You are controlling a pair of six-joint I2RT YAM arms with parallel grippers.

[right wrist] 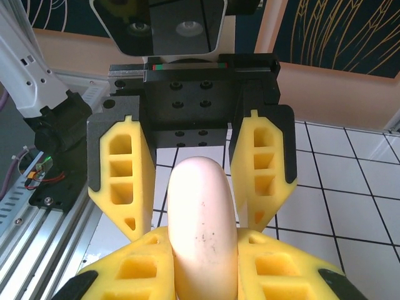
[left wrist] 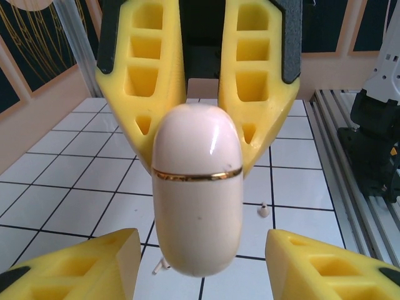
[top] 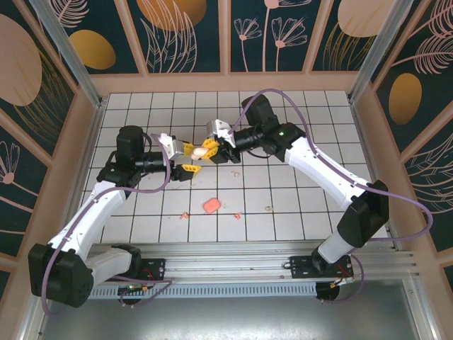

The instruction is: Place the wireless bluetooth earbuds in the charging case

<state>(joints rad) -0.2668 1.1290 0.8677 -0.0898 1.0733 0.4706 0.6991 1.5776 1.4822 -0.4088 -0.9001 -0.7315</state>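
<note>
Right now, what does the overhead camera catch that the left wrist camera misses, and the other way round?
Overhead: the left arm and right arm from base to tip, and a pink item lying apart on the tiles, nearer the bases. Left wrist: the gold band circling the charging case, and the gaps on either side of it that show the left gripper is open. Both: the right gripper shut on the case, and tiny pale earbuds loose on the tiles.

The charging case [left wrist: 197, 187] is smooth, glossy pale plastic with a shiny gold band [left wrist: 197, 175]. The yellow fingers [left wrist: 75, 262] look matt, moulded plastic. The worktop [left wrist: 62, 181] is smooth white tile.
</note>
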